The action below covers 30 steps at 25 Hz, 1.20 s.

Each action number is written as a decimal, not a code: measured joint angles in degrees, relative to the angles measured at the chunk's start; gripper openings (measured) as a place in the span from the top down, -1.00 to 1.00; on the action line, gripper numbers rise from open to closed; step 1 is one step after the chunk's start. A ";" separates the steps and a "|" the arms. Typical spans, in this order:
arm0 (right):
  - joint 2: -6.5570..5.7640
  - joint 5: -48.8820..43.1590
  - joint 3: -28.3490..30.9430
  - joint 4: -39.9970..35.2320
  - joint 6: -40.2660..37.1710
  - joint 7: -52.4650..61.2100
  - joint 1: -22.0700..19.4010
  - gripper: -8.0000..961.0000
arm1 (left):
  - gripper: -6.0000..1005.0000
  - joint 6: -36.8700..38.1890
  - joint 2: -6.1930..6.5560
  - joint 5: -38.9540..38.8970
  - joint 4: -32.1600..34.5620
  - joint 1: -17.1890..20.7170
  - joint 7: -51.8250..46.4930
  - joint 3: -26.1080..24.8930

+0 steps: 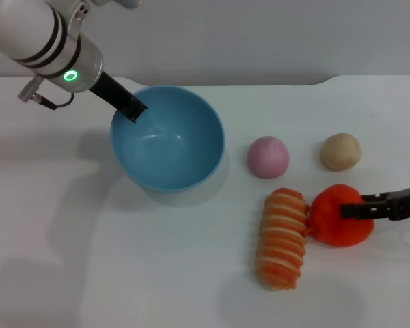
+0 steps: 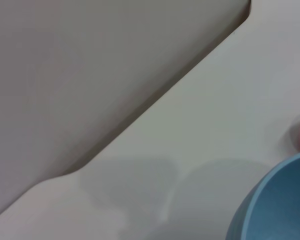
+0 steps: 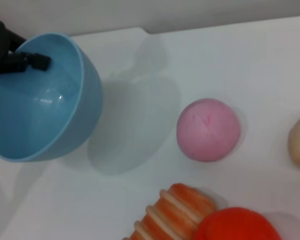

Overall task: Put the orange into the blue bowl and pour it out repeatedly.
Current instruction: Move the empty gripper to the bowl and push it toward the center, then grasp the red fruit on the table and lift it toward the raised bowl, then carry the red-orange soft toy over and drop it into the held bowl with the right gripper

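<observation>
the left gripper (image 1: 133,109) pinches the far left rim of the blue bowl (image 1: 184,147), its dark fingers closed over the edge; the bowl sits tilted on the white table (image 1: 89,260), its opening turned toward the robot, and nothing lies inside it. the right gripper (image 1: 352,208) reaches in from the right edge of the head view, and its black fingers are closing around the orange (image 1: 338,219), not yet gripping it. the orange rests on the table at the right, touching the striped roll (image 1: 282,238) that lies just to its left. beyond them a pink ball (image 1: 268,156) and a beige ball (image 1: 340,151) sit apart from each other, to the right of the bowl.
</observation>
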 joint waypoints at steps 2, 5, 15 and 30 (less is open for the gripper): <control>-0.09 -0.44 -1.07 1.12 1.17 -0.79 0.47 -0.41 | 0.99 -0.15 -0.04 0.00 -0.05 0.31 0.03 0.01; -0.15 -1.50 -2.41 1.45 2.22 -0.83 0.84 -0.34 | 0.99 -0.25 -0.08 0.00 -0.03 0.61 -0.04 0.07; -0.15 -1.75 -3.02 1.48 1.99 -1.89 0.92 0.04 | 0.99 -0.29 -0.06 0.00 -0.09 0.78 -0.02 0.12; 0.00 11.54 -0.24 -8.21 -9.67 -5.42 -0.96 0.85 | 0.99 0.45 -0.14 -0.11 0.19 0.84 -0.17 0.58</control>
